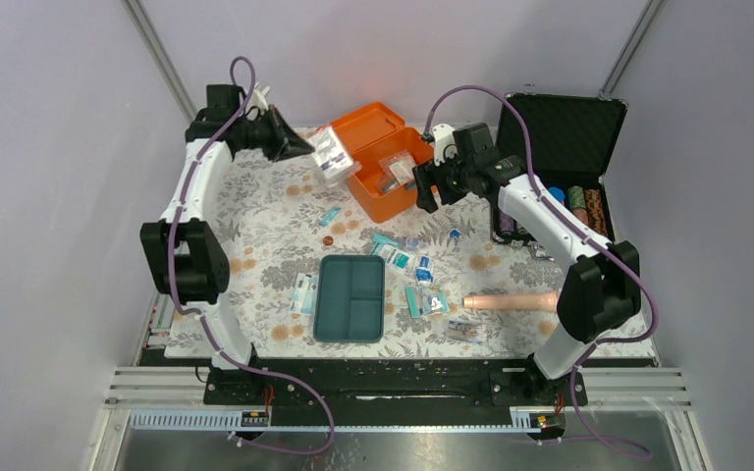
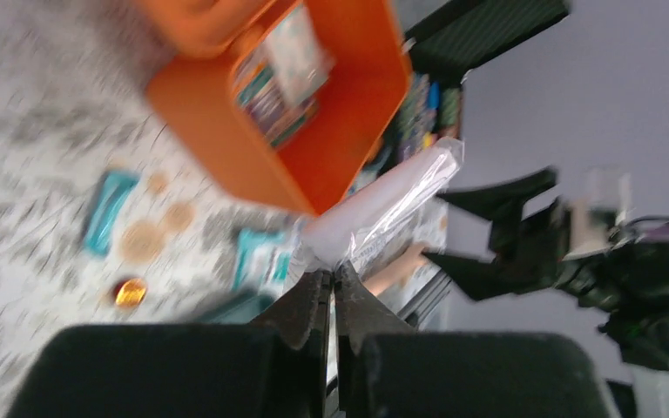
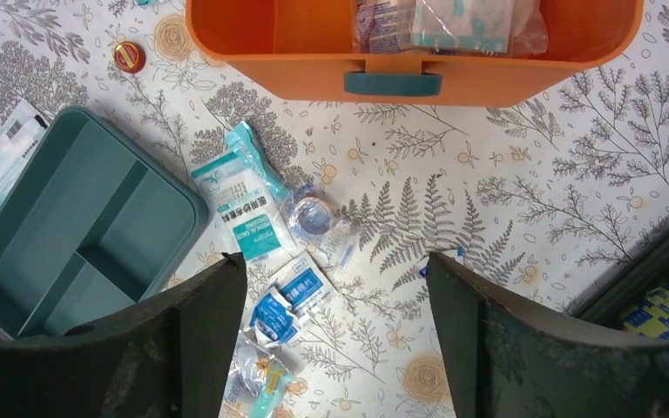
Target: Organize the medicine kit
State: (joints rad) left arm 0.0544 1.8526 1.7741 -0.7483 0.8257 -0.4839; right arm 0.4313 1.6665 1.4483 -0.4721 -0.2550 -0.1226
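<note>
The left end effector (image 2: 331, 277) is pinched tight on the corner of a clear bag (image 2: 394, 202), its fingers pressed together with only the plastic between them. In the top view the bag hangs just beside the left side of the orange box (image 1: 381, 203); the left wrist picture is blurred, so I cannot tell what the bag holds.

The box sits at the far middle of the desk (image 1: 255, 216), on a flowered cloth, with its lid (image 1: 378, 122) thrown back. A few clear-wrapped packs lie inside it, and its grey-teal latch (image 3: 392, 83) faces the near side.

The right end effector (image 3: 335, 261) is spread wide and grips nothing. It hovers over the cloth just in front of the box.

The teal tray (image 1: 339, 280) lies apart from the box, near the front middle of the desk, its three sections bare. White-and-teal packets (image 3: 246, 209) are scattered between the tray and the box and to the tray's right.

A black case (image 1: 560, 137) of chips stands open at the far right, and a beige rod (image 1: 511, 301) lies near the right arm
</note>
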